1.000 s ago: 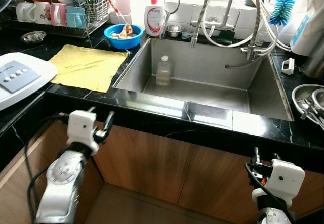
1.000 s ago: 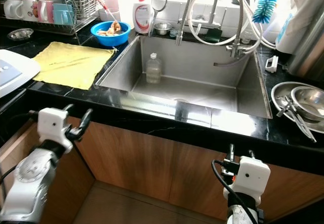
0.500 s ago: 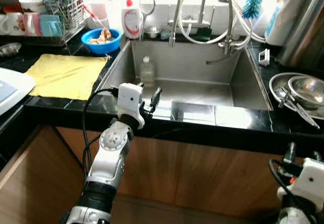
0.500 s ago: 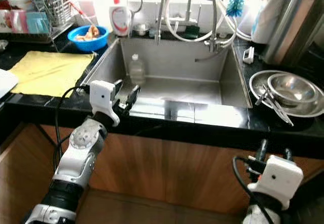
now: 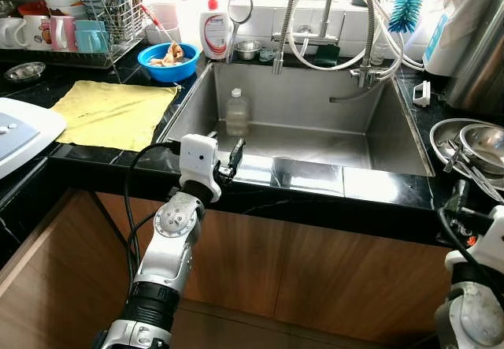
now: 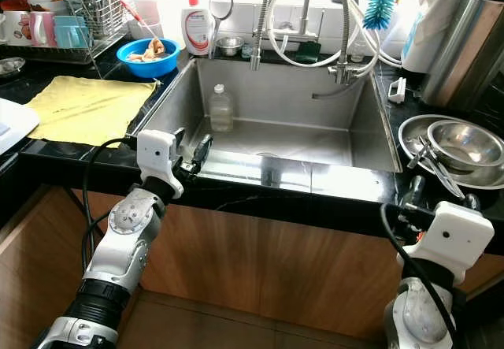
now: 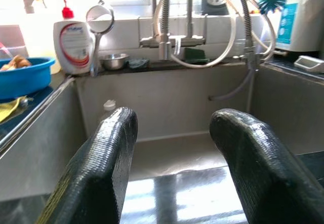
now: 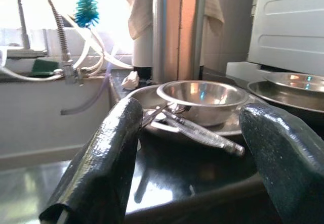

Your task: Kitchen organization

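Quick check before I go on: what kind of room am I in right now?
Most likely a home kitchen, at the sink counter: a stainless steel sink with a coiled pull-down faucet, a wire dish rack holding mugs, and a stack of steel bowls on the black counter.

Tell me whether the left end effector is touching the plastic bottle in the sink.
Apart. In the left eye view, the left end effector hovers at the sink's front edge, while the plastic bottle stands farther back on the sink floor, with bare steel visible between them.
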Available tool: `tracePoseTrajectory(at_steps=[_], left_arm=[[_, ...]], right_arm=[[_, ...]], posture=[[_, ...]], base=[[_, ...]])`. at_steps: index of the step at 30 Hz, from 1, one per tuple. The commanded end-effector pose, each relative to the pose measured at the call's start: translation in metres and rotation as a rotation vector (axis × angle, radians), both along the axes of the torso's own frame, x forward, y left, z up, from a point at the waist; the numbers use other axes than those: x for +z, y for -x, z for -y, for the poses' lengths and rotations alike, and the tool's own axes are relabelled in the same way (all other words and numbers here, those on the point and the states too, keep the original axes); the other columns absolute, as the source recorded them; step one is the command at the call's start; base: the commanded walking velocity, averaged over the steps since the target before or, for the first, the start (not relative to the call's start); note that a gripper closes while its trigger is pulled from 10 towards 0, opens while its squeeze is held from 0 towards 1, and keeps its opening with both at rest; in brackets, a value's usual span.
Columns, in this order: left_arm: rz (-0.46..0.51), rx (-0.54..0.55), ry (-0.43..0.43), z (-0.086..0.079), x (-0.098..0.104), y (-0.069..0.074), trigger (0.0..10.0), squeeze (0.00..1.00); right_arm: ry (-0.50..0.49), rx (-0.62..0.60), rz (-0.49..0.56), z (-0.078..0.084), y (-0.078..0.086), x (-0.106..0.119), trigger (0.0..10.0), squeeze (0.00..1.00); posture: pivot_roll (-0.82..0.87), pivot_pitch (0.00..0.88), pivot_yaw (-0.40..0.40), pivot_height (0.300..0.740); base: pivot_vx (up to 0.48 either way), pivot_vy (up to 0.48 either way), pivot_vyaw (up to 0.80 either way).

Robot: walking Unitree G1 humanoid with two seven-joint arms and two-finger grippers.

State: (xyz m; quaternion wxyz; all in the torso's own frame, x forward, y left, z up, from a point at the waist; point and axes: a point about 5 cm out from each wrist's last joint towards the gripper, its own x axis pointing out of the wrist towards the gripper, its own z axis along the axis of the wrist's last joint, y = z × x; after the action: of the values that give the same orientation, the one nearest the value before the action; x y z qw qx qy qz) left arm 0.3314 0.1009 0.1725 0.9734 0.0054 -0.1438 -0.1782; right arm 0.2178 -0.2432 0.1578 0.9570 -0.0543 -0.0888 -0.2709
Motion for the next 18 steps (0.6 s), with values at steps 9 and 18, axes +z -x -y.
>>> tracePoseTrajectory(at_steps=[9,18], left_arm=[[-0.006,-0.012,-0.03,0.001,-0.004,-0.001,10.0,0.0],[-0.014,-0.001,-0.031,-0.003,-0.007,-0.001,10.0,0.0]], right_arm=[[-0.06,-0.079,-0.099,0.012,-0.01,-0.009,10.0,0.0],[-0.105,-0.116,-0.105,0.019,-0.009,-0.011,10.0,0.0]], posture=[[-0.08,0.0,-0.009,0.74],[-0.08,0.0,-0.016,0.74]], base=[[0.0,0.0,0.0],[0.0,0.0,0.0]])
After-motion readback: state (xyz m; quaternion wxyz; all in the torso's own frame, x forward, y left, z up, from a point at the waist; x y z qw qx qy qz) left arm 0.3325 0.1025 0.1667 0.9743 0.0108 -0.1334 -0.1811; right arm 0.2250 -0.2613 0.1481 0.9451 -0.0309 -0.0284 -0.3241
